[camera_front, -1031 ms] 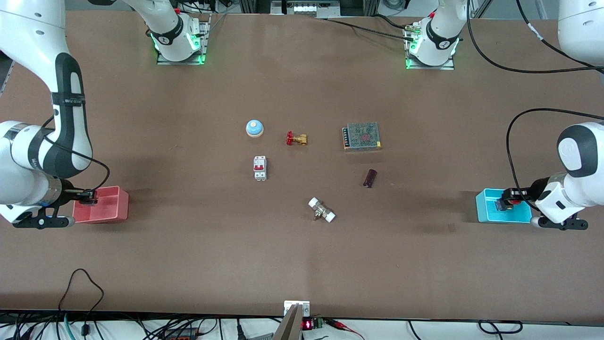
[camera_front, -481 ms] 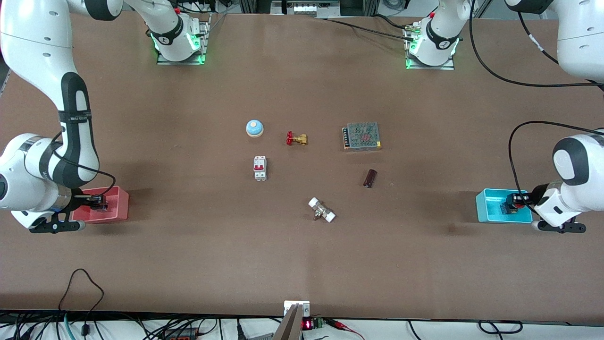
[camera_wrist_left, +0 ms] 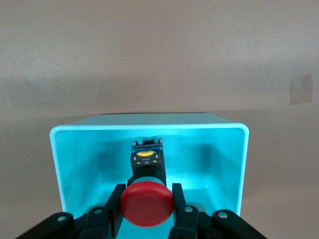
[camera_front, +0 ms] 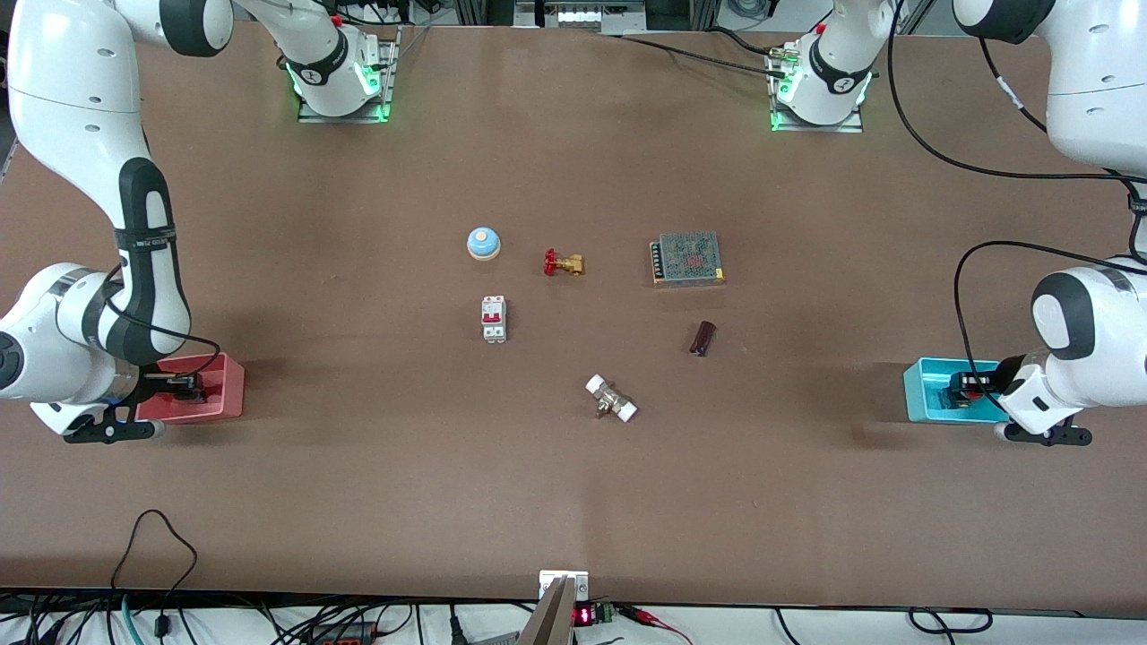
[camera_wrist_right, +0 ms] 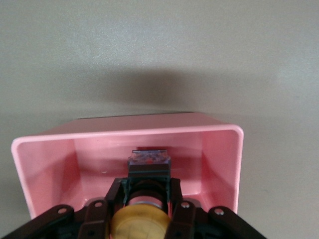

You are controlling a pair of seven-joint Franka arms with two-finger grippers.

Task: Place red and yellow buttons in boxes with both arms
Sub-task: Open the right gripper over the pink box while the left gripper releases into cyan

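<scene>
The left tool (camera_wrist_left: 147, 206) clamps the red mushroom-capped push-button (camera_wrist_left: 146, 203) inside the cyan plastic bin (camera_wrist_left: 239, 164). The right tool (camera_wrist_right: 144, 209) clamps the orange-yellow push-button (camera_wrist_right: 138, 226) inside the pink plastic bin (camera_wrist_right: 227, 159). Each button's base seems just off the floor, so releasing now might tip it.

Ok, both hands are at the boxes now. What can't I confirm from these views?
- Front view: yellow button hidden by the right hand over the pink box.
- Front view: red button in the left hand too small to judge its height in the cyan box.
- Wrist views: whether either button touches the box floor; the buttons themselves hide their bases.
- Right wrist view: yellow cap cut off by the edge.
</scene>
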